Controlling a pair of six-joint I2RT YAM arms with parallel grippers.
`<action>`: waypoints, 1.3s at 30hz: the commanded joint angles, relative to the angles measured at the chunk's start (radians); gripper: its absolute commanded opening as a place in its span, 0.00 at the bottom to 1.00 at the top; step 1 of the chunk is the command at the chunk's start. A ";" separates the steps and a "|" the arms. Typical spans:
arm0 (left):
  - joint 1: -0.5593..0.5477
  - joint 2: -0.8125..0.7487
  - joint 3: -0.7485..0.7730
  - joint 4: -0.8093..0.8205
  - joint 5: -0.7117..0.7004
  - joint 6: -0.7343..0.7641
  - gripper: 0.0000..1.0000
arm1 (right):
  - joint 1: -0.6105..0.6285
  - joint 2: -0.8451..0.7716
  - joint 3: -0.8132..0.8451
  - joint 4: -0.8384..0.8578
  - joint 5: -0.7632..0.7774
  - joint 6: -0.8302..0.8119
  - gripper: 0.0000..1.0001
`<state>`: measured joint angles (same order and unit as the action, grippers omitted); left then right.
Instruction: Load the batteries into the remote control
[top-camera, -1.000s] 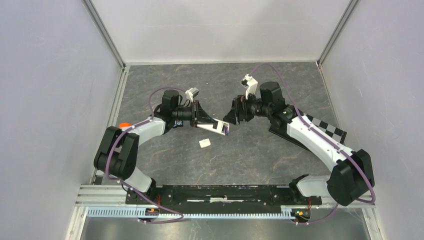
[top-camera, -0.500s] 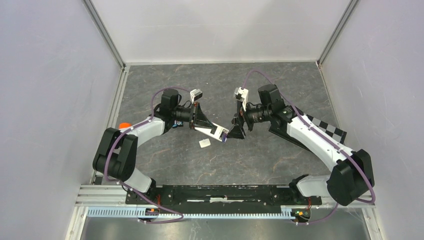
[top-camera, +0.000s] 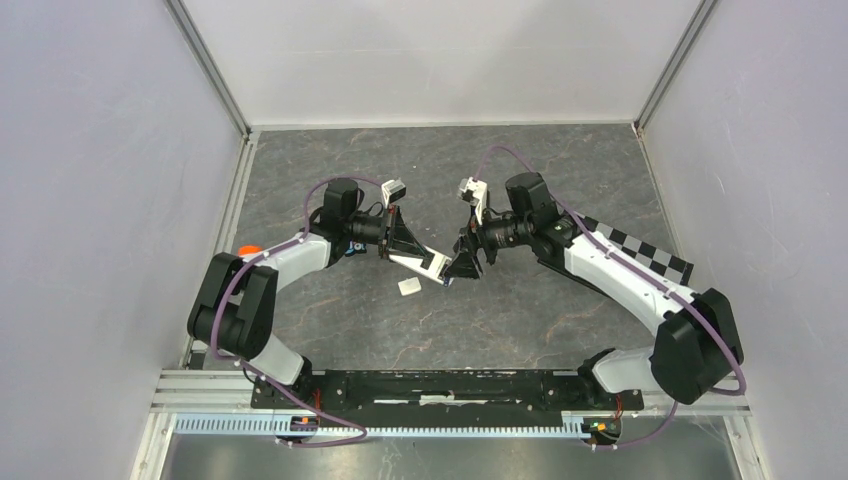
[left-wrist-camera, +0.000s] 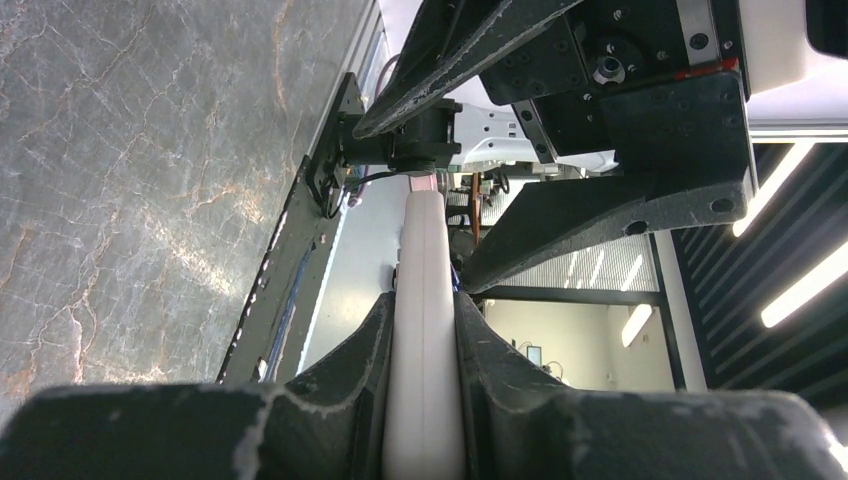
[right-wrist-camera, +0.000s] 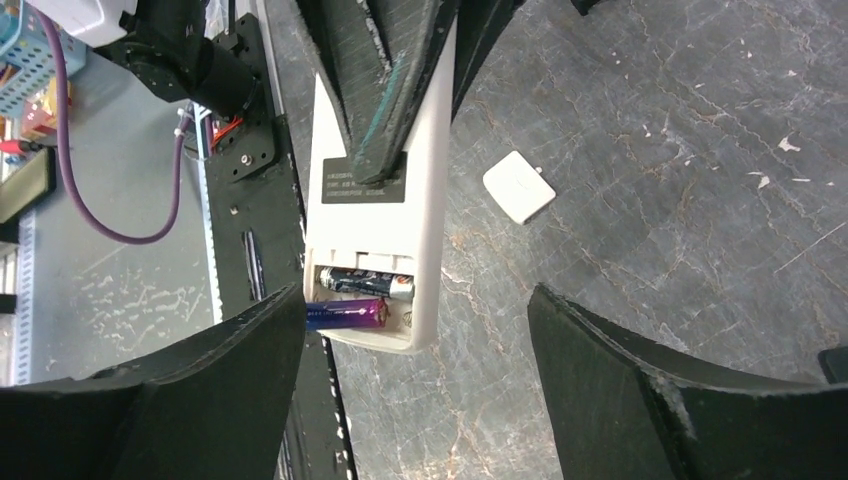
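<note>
My left gripper (top-camera: 400, 245) is shut on a white remote control (top-camera: 424, 263), holding it above the table with its open compartment towards the right arm. In the left wrist view the remote (left-wrist-camera: 425, 290) sits edge-on between the fingers (left-wrist-camera: 350, 380). In the right wrist view the remote (right-wrist-camera: 375, 190) shows two batteries in its compartment: one (right-wrist-camera: 367, 283) lies flat, and a bluish-purple one (right-wrist-camera: 345, 314) sticks out at the left, against my left finger (right-wrist-camera: 200, 390). My right gripper (right-wrist-camera: 415, 340) is open, its fingers either side of the remote's end; it also shows in the top view (top-camera: 463, 264).
A small white battery cover (top-camera: 409, 287) lies on the grey table below the remote, also in the right wrist view (right-wrist-camera: 519, 187). A checkered board (top-camera: 655, 258) lies under the right arm. An orange object (top-camera: 247, 249) sits by the left wall.
My right gripper has moved left and down to the remote's open end, with its wrist turning. The left gripper and remote have barely shifted.
</note>
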<state>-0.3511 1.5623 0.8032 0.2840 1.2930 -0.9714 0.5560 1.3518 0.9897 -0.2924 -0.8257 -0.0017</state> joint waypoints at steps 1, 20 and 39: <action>-0.003 0.002 0.041 0.014 0.053 -0.017 0.02 | 0.001 0.021 0.006 0.066 0.017 0.050 0.80; -0.003 0.012 0.051 -0.080 0.035 0.064 0.02 | -0.015 0.021 0.003 0.170 -0.017 0.149 0.98; -0.005 0.056 0.171 -0.490 0.008 0.377 0.02 | 0.028 0.076 0.031 -0.047 -0.072 -0.048 0.98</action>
<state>-0.3511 1.6154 0.9352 -0.1459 1.2842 -0.6701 0.5808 1.4235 0.9901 -0.3542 -0.8974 -0.0406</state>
